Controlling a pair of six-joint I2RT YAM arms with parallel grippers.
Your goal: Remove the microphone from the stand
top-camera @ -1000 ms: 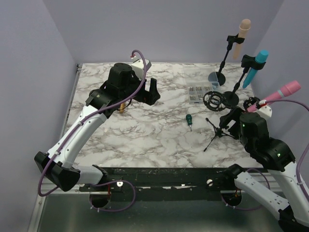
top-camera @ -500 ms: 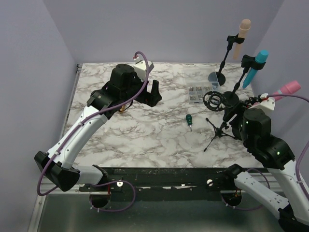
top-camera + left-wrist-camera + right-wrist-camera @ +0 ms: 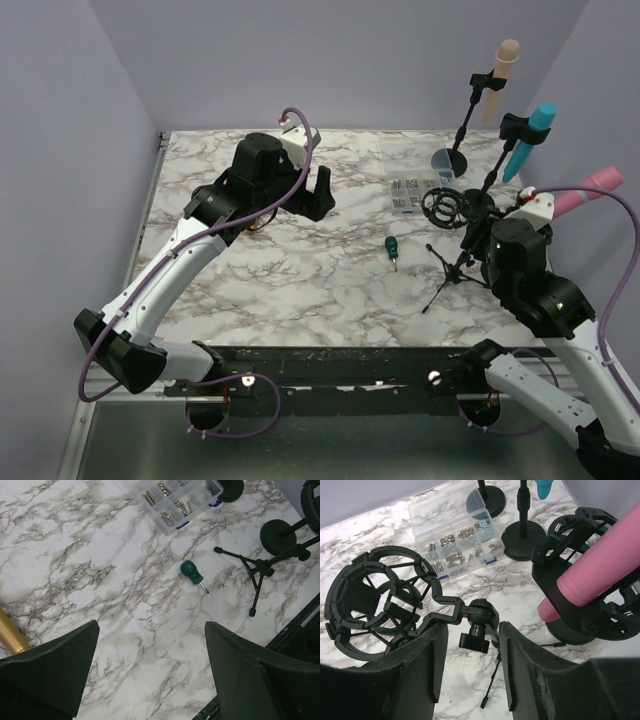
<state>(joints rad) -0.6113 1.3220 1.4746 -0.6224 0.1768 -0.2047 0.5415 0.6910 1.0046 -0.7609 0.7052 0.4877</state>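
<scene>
A pink microphone (image 3: 587,188) (image 3: 600,565) sits tilted in a black shock mount (image 3: 580,597) on a stand at the right table edge. My right gripper (image 3: 480,240) (image 3: 472,640) is left of it, jaws half narrowed around the swivel joint (image 3: 482,612) of a tripod stand (image 3: 452,277) that carries an empty shock mount (image 3: 375,600). The right finger touches the joint; a gap remains on the left side. My left gripper (image 3: 318,195) (image 3: 151,625) hovers open over bare marble, holding nothing.
A beige microphone (image 3: 506,62) and a blue microphone (image 3: 536,128) stand on round-base stands at the back right. A clear parts box (image 3: 412,192) (image 3: 180,500) and a green screwdriver (image 3: 392,247) (image 3: 191,571) lie mid-table. A gold cylinder (image 3: 10,635) lies left.
My right gripper has moved forward onto the tripod stand's joint, and its jaws have narrowed. The left arm has barely moved, still open.
</scene>
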